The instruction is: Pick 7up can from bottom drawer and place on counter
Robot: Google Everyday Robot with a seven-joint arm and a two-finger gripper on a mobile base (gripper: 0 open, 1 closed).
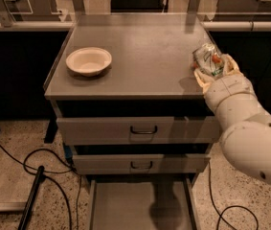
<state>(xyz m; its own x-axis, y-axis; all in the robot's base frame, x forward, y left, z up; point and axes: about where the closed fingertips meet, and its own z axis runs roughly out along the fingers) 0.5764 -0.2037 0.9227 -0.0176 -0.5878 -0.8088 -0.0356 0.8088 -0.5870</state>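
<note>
The 7up can [208, 57], dented silver-white with green and red marks, is held in my gripper [212, 67] above the right edge of the counter [140, 51]. The gripper is shut on the can, its cream fingers wrapping it from below and from the right. The can casts a shadow on the counter just under it. The bottom drawer [140, 207] stands pulled open at the bottom of the view, its flat grey floor bare, with the arm's shadow on it.
A cream bowl [88, 61] sits on the counter's left side. Two closed upper drawers with black handles [143, 130] lie below the counter. My white arm [250, 138] fills the right side. Black cables [34, 166] trail on the speckled floor at left.
</note>
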